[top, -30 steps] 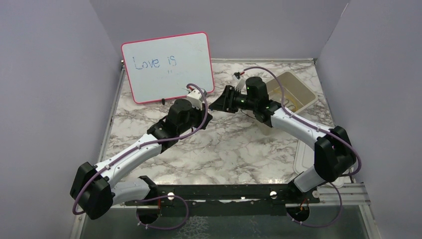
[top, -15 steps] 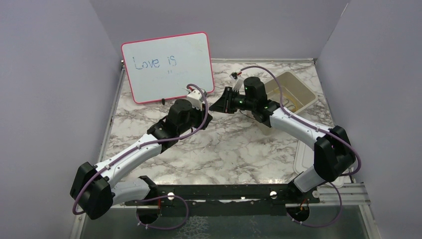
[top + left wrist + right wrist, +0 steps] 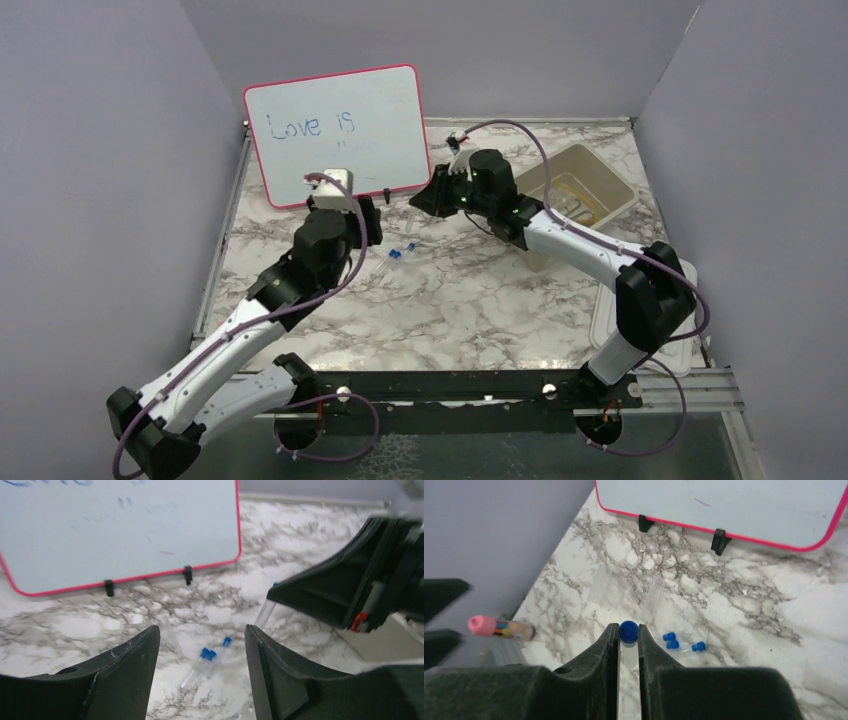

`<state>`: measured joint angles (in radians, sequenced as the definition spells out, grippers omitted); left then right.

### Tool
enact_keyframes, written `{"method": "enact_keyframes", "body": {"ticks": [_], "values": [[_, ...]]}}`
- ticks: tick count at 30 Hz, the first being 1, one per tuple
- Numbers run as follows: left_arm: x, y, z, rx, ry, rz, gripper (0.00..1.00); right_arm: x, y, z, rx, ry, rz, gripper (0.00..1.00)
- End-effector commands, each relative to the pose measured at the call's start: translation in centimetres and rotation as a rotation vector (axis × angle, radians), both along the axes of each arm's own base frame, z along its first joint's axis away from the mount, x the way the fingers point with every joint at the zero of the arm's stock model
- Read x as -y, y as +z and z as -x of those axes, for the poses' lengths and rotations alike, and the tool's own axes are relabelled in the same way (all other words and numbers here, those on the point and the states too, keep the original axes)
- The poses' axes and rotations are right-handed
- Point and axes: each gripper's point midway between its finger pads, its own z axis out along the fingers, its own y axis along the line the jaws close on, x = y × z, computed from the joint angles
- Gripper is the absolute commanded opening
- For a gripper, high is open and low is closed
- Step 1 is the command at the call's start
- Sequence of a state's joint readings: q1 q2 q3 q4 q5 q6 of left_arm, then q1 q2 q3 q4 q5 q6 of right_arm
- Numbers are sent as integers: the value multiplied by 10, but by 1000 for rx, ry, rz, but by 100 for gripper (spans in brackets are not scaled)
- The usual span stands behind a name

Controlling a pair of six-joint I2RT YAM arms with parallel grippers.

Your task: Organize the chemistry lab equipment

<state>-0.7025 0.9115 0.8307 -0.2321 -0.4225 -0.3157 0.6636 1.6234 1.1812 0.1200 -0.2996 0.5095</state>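
The right fingers (image 3: 596,665) are clamped on a clear tube with a blue cap (image 3: 628,655), held just in front of the pink-framed whiteboard (image 3: 724,505), by its lower right corner. The left fingers (image 3: 135,665) stand apart and empty, below the whiteboard's bottom edge. What look like three more blue-capped tubes (image 3: 205,661) lie on the tabletop (image 3: 50,625), in front of the whiteboard.

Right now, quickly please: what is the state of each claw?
Left claw: open, holding nothing.
Right claw: closed on a clear tube with a blue cap.
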Motion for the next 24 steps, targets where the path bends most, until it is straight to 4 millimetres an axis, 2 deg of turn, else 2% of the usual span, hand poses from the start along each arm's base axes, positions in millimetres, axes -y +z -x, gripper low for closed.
{"method": "enact_keyframes", "body": {"ticks": [1, 3, 6, 8, 12, 14, 18, 24], "values": [[-74, 73, 7, 222, 308, 22, 67, -36, 16, -15, 245, -30, 76, 18], [-92, 92, 13, 289, 374, 38, 68, -55, 21, -19, 334, -34, 91, 18], [-110, 104, 21, 326, 451, 69, 68, -83, 26, -27, 458, -50, 106, 18], [-116, 103, 24, 328, 474, 77, 69, -101, 24, -31, 521, -53, 117, 18], [-126, 94, 30, 308, 516, 88, 69, -129, 7, -42, 588, -46, 158, 18], [-126, 92, 31, 307, 515, 95, 69, -138, -10, -50, 593, -47, 187, 18], [-132, 93, 34, 305, 540, 87, 69, -146, -29, -59, 607, -49, 226, 17], [-130, 83, 33, 291, 530, 64, 71, -152, -49, -53, 611, 5, 227, 17]]}}
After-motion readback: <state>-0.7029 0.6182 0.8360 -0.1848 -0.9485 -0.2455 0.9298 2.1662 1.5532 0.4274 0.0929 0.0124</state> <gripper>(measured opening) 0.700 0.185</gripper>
